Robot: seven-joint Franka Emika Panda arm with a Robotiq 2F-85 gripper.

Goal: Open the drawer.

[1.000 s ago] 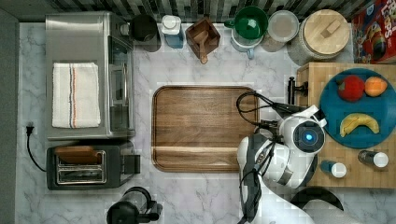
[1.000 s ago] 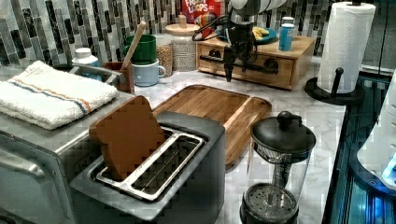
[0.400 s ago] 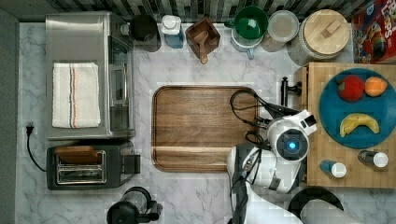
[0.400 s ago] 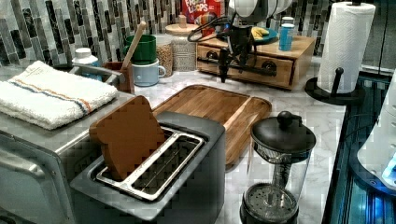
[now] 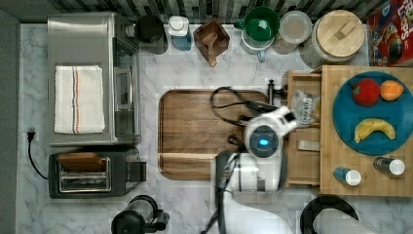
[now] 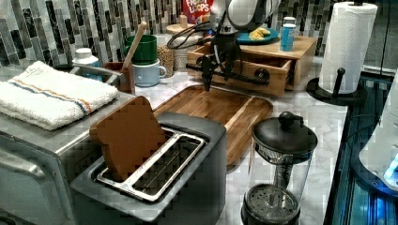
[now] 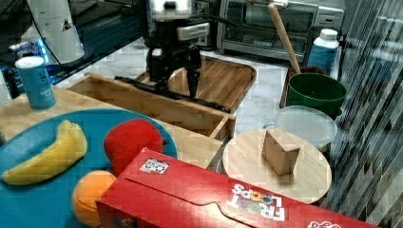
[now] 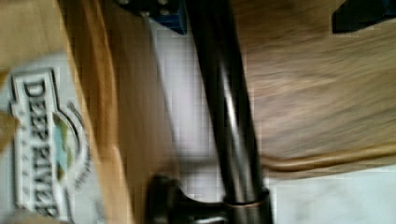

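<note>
Nearby, drawer [image 5: 303, 131] pulled out, wooden tray [image 5: 195, 131] alongside, gripper [image 7: 173, 78] at handle [image 8: 224, 112]

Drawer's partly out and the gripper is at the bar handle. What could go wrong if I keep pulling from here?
1. The gripper straddles the black bar handle with the fingers apart, so it may slip off.
2. The drawer is already well out toward the wooden tray; pulling on could hit the tray's rim or draw the drawer right out.
3. A loose cable hangs beside the handle and might snag.
</note>
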